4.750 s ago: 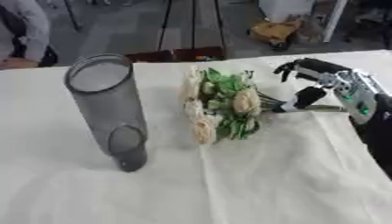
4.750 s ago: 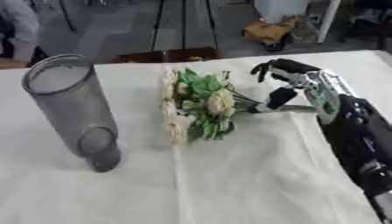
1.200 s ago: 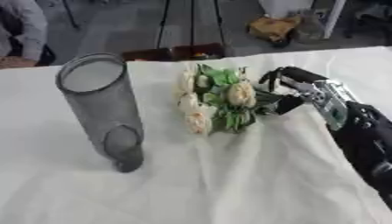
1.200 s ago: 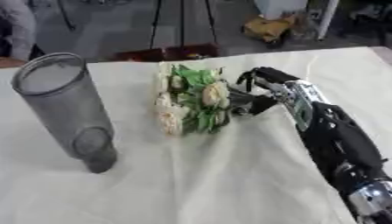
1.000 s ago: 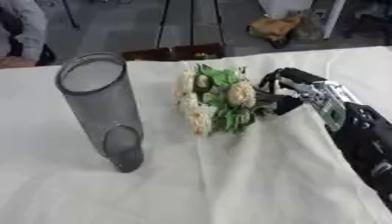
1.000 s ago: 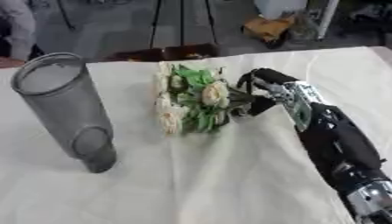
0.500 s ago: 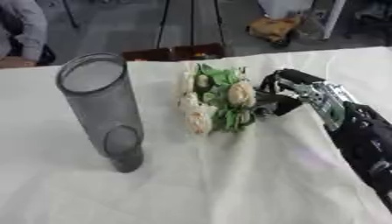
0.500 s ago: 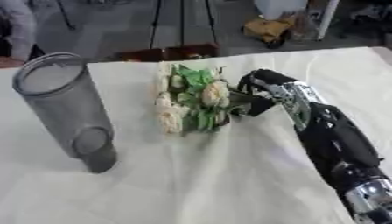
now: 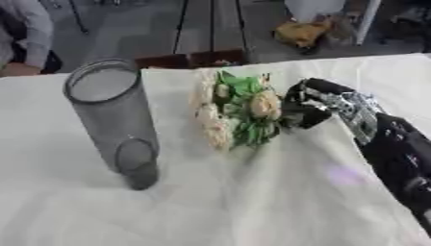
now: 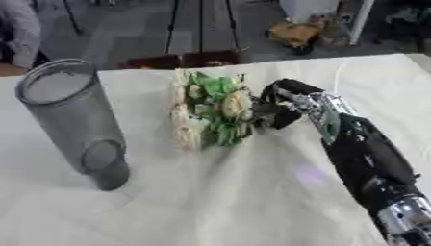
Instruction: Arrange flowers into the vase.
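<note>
Closer now, the right hand [image 9: 313, 106] has curled, apparently gripping one flower bunch [image 9: 238, 114] lying mid-tabletop [image 9: 252, 202]; one grey vase [image 9: 114, 120] stands nearer the left edge.

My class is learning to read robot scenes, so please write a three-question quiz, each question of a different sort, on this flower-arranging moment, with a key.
1. True or false: the bouquet of cream flowers already stands inside the grey glass vase.
2. Multiple choice: the robot's right hand is (a) resting idle at a lower corner, (b) curled at the bouquet's right end, (c) holding the vase.
3. Fill in: the vase stands on the white tablecloth, to the bouquet's ____.

Key
1. False: the bouquet lies on the cloth beside the vase.
2. b.
3. Left.
</note>
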Robot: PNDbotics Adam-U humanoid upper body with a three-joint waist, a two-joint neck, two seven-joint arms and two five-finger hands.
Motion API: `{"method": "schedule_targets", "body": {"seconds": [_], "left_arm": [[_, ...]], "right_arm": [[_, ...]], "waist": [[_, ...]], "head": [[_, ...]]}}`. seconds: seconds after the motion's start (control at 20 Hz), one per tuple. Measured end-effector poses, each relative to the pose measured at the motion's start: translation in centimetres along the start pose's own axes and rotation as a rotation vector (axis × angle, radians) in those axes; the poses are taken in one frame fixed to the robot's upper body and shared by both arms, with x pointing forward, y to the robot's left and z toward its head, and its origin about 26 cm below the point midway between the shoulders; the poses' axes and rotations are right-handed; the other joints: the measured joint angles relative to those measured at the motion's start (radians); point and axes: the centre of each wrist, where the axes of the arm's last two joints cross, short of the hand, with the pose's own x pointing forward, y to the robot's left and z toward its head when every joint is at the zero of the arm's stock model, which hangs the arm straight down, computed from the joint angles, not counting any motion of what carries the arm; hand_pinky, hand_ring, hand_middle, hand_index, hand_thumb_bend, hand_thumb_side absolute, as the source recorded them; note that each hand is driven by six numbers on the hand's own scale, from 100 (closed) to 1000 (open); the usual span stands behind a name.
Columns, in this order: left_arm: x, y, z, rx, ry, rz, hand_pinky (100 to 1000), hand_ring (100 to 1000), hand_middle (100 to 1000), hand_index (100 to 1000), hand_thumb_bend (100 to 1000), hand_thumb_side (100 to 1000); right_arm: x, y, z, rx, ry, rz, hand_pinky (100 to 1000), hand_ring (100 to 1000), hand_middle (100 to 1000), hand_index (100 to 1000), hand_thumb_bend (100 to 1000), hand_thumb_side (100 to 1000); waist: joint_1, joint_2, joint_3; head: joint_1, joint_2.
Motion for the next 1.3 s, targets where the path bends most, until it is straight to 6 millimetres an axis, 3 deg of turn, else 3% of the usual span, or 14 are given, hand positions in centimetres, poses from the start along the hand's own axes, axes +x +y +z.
{"method": "schedule_targets", "body": {"seconds": [0.2, 0.55, 1.0, 1.15, 1.3], "left_arm": [[0.00, 0.00, 0.01, 0.000, 0.001, 0.000, 540, 654, 853, 904, 100, 1000], [-0.01, 0.01, 0.04, -0.001, 0.005, 0.001, 540, 647, 852, 904, 100, 1000], [-0.01, 0.01, 0.05, 0.000, 0.008, 0.001, 540, 641, 850, 904, 100, 1000], [-0.01, 0.01, 0.05, 0.001, 0.009, 0.000, 540, 639, 850, 904, 100, 1000], [-0.01, 0.01, 0.05, 0.002, 0.010, 0.000, 539, 634, 850, 904, 100, 1000]], "right_arm": [[-0.01, -0.01, -0.01, 0.001, -0.002, -0.007, 593, 724, 313, 615, 431, 328], [0.11, -0.32, -0.10, 0.023, -0.005, -0.008, 451, 545, 176, 533, 465, 330], [0.02, -0.41, -0.18, 0.074, 0.002, -0.025, 390, 500, 139, 506, 420, 325], [-0.12, -0.33, -0.22, 0.085, 0.003, -0.047, 389, 488, 132, 515, 390, 384], [-0.12, -0.09, -0.34, 0.095, -0.003, -0.070, 371, 438, 114, 508, 278, 530]], "waist": [[0.000, 0.000, 0.000], [-0.003, 0.000, 0.002], [-0.004, 0.000, 0.008], [-0.004, 0.000, 0.009], [-0.004, 0.000, 0.010]], "head": [[0.000, 0.000], [0.002, 0.000], [0.003, 0.000], [0.004, 0.000], [0.004, 0.000]]}}
